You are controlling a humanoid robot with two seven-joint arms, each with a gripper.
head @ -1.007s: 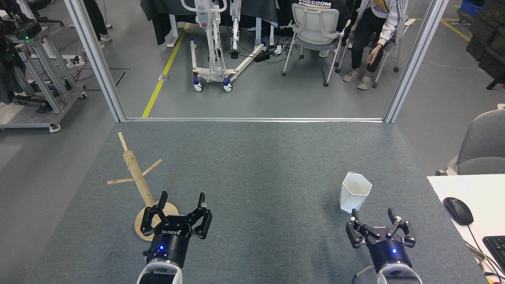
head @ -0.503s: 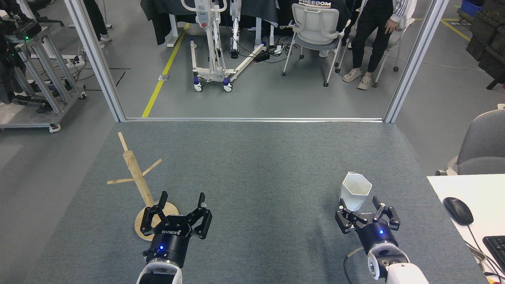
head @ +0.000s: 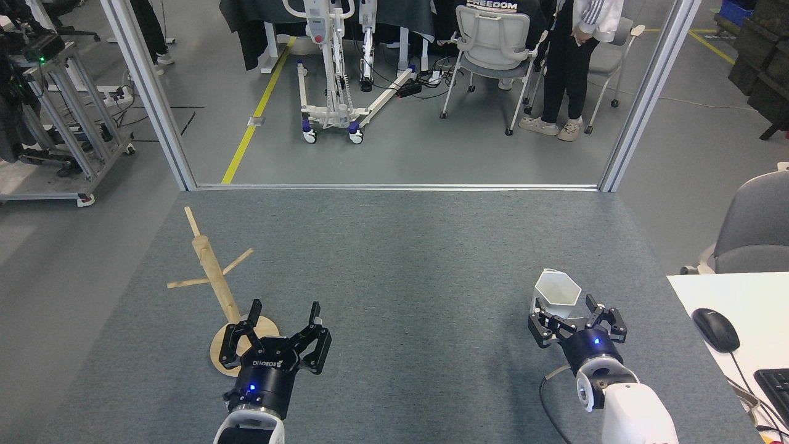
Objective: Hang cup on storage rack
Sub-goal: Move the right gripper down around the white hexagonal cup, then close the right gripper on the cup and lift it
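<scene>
My right gripper, fingers spread, brackets the cup: rigid, probably light, smooth-faceted. I have yet to grip opposing flat walls. Left gripper idles, spread wide.

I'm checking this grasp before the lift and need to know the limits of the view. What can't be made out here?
- Lower part of the cup: head view, hidden behind the right gripper, so finger contact cannot be told.
- Cup's handle: none in view, so whether it has one cannot be told.
- Part of the storage rack base: covered by the left gripper.
- Standing person: cut off by the top edge.
</scene>
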